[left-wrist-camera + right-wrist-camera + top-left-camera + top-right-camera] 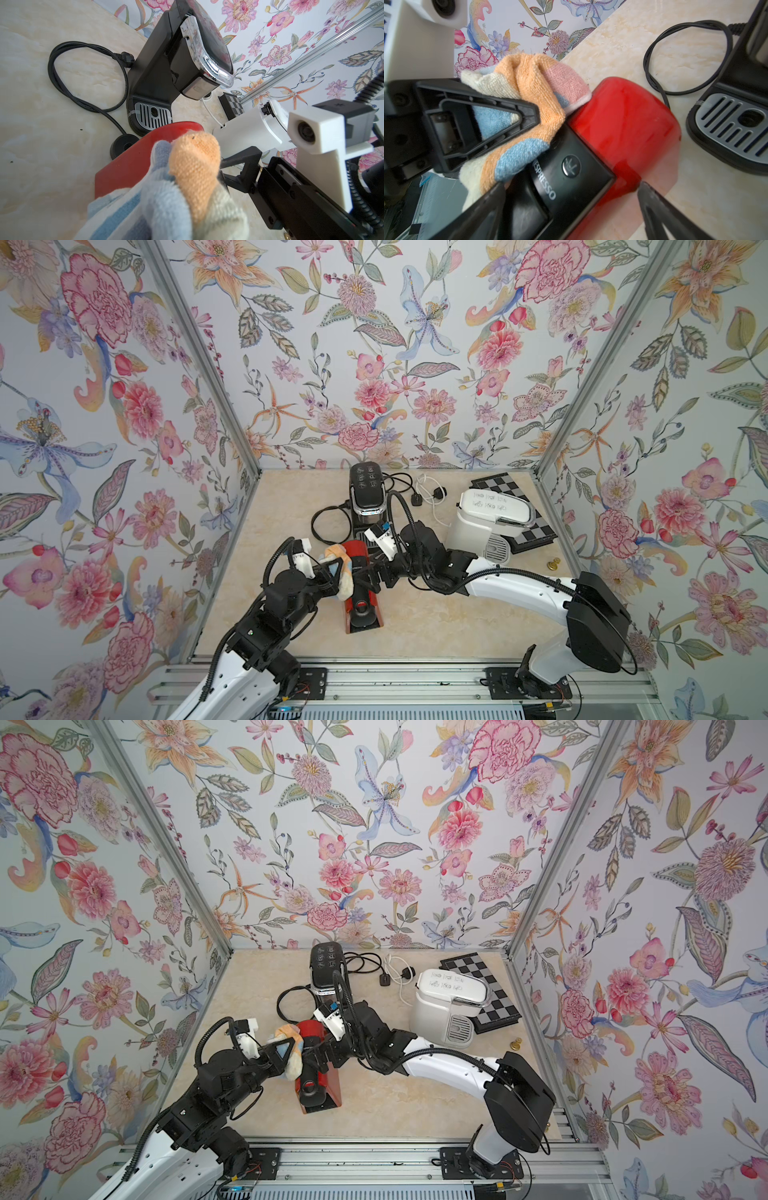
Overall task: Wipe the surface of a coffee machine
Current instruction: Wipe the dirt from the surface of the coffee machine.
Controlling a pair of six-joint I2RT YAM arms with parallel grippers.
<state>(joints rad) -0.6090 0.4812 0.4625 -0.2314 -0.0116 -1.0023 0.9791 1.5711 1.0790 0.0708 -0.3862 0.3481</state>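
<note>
Cloth (pixel 344 581), striped, clamped in the left gripper (pixel 332 572) and pressed against the upper left side of the red coffee machine (pixel 356 551) at mid-table, its long axis running front to back, while the right gripper (pixel 571 186) sits at its right side, jaws wide apart.

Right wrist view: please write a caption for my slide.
The left tool holds a striped cloth against the red coffee machine; the right tool flanks it, wide open.

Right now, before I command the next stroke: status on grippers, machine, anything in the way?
Left gripper shut on cloth, against top of red coffee machine. Right gripper open, fingers straddling its body. Black coffee machine and cord close behind.
</note>
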